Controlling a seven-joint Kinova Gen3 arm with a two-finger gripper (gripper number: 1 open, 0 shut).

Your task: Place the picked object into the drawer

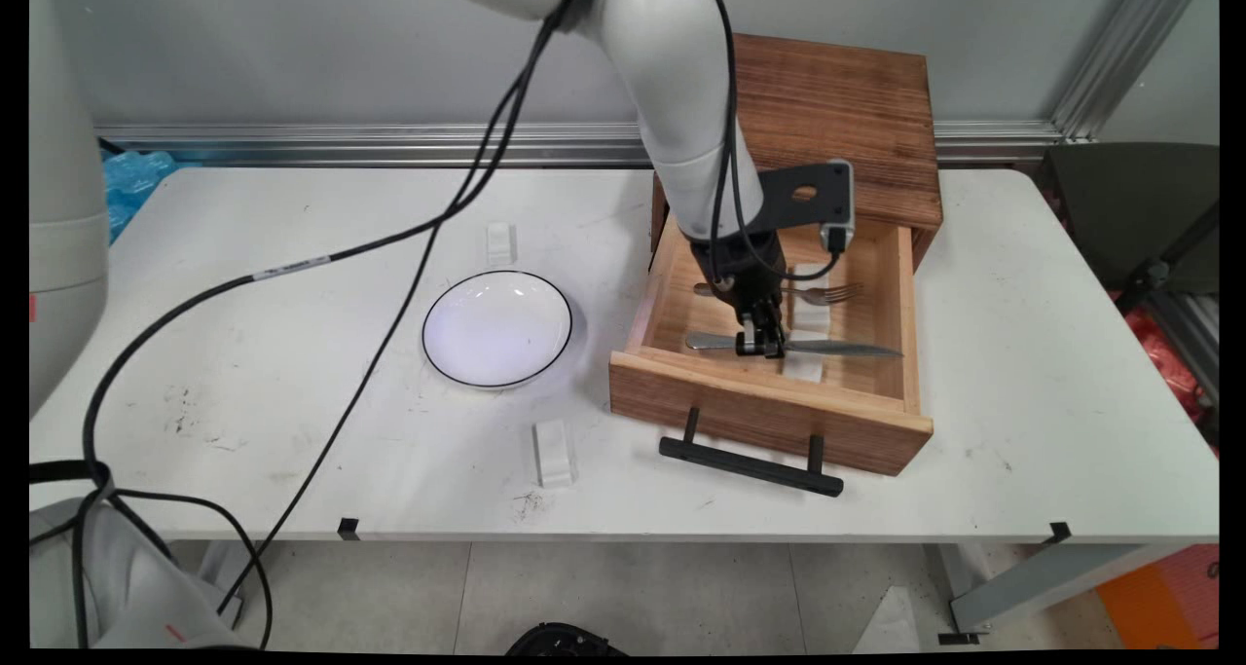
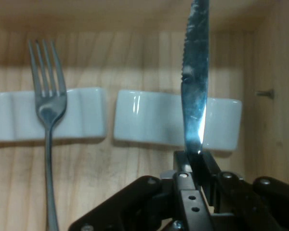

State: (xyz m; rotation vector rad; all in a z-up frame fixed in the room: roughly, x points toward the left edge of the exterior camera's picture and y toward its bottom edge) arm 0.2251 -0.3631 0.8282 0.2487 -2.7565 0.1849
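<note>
Black linkage fills the bottom of the hand view, where the jaws (image 2: 195, 161) are pressed onto the table knife (image 2: 195, 77), pinching it near where the blade meets the handle. The knife is inside the open wooden drawer (image 1: 769, 407), its blade held above a white cutlery rest (image 2: 156, 118), with its tip pointing toward the drawer's right wall in the main view. It is plain silver metal, serrated along one edge and glinting. Beside it a fork (image 2: 47, 103) lies parallel on a second white rest (image 2: 82, 120), clear of the jaws. Judging by the closed grip above the rest, this is the placing stage; the lowering would need to go straight down to clear the drawer walls. On the counter (image 1: 1022, 373), a white plate (image 1: 497, 329) sits well left of the drawer.
</note>
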